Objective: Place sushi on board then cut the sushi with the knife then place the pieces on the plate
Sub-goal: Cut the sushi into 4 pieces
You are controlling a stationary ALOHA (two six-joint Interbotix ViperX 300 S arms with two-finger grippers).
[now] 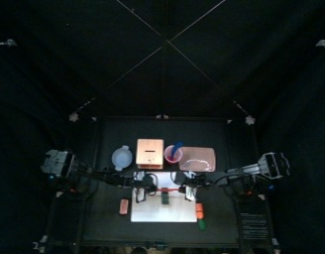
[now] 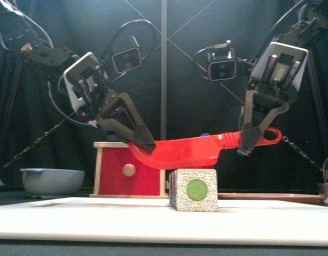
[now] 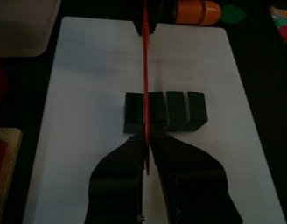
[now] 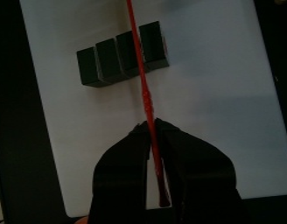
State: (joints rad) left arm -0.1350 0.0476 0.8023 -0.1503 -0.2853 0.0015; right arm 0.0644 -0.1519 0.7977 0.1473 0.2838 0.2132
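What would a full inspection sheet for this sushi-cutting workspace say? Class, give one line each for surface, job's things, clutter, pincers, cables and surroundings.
Surface: black table; white cutting board at its front.
Job's things: dark green sushi roll on the board, blocks together; red toy knife held just over it, contact unclear; pink tray behind the board.
Clutter: wooden box with red drawer front; blue-grey bowl; orange toy food and green toy food past the board's end.
Pincers: left pincer shut on the knife's blade end; right pincer shut on its handle end.
Cables: along both arms.
Surroundings: black curtains.
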